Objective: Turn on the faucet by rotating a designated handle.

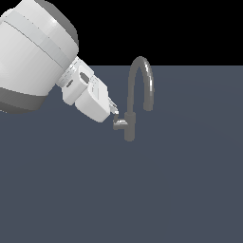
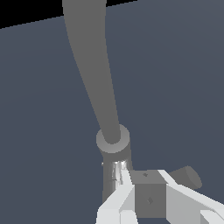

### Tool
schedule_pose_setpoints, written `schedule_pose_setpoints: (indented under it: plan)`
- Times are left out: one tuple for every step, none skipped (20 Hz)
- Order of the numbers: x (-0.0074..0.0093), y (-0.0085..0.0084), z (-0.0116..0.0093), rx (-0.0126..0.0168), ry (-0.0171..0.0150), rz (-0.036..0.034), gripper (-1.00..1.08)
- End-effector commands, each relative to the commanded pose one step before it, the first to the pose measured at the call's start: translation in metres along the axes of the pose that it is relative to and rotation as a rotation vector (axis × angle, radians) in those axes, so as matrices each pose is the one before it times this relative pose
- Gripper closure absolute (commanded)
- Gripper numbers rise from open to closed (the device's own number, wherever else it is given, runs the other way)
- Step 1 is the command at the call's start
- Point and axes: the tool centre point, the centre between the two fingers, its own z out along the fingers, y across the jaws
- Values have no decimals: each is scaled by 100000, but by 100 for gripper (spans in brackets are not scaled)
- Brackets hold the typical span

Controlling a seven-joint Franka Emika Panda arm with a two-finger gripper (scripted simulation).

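Note:
The faucet [image 1: 129,127] is a small grey tap with a tall arched spout [image 1: 141,71] standing on the dark floor. Its handle [image 1: 119,124] is a short lever sticking out of the body toward the exterior view's left. My gripper [image 1: 114,112] comes down from the upper left, its tips right at the handle, touching or nearly so. In the wrist view the faucet body [image 2: 113,141] and shiny stub [image 2: 117,170] sit just beyond my gripper [image 2: 146,183]. The handle's rod end [image 2: 188,176] pokes out behind the fingers [image 2: 116,203]. The fingers appear apart, with the handle's grey block between them.
The flat dark grey floor [image 1: 142,190] stretches all around the faucet. My arm's large white link [image 1: 33,52] fills the upper left of the exterior view. No other objects show.

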Motion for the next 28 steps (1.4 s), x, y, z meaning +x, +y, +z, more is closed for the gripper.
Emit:
schedule_pose_setpoints:
  plan:
    - [-225,1895,879,-2277,710,-766,108]
    - [-33,345,92,-60,23,26,108]
    - [-33,347,92,-60,24,26,108]
    - [-38,348,84,-42,17,18,108]
    - [-35,351,93,-59,25,25,108]
    - [0,0,0,0,0,0,108]
    - [-216,-1328,-947,2522,-993,169,108]
    - [-212,315,310,-193,75,-10,108]
    - [-211,314,309,-193,75,-11,108]
    - [-210,312,305,-187,73,-10,108]
    - [-209,310,307,-193,75,-11,108]
    - [-208,308,303,-187,73,-11,108]
    - [-207,306,302,-187,73,-11,108]
    - [-206,305,298,-182,71,-11,108]
    - [-206,303,300,-187,73,-11,108]
    - [-205,301,296,-181,71,-11,108]
    - [-204,299,295,-181,72,-11,108]
    - [-204,297,294,-181,72,-11,108]
    - [-203,295,294,-181,72,-12,108]
    - [-203,292,287,-169,68,-11,108]
    - [0,0,0,0,0,0,108]
    - [-261,-1225,-1156,2569,-1246,-3182,108]
    - [-170,31,231,-129,57,144,108]
    - [-170,31,234,-132,59,148,108]
    - [-171,31,236,-132,59,149,108]
    - [-171,32,239,-135,61,153,108]
    - [-173,32,240,-135,61,153,108]
    - [-175,32,241,-135,61,153,108]
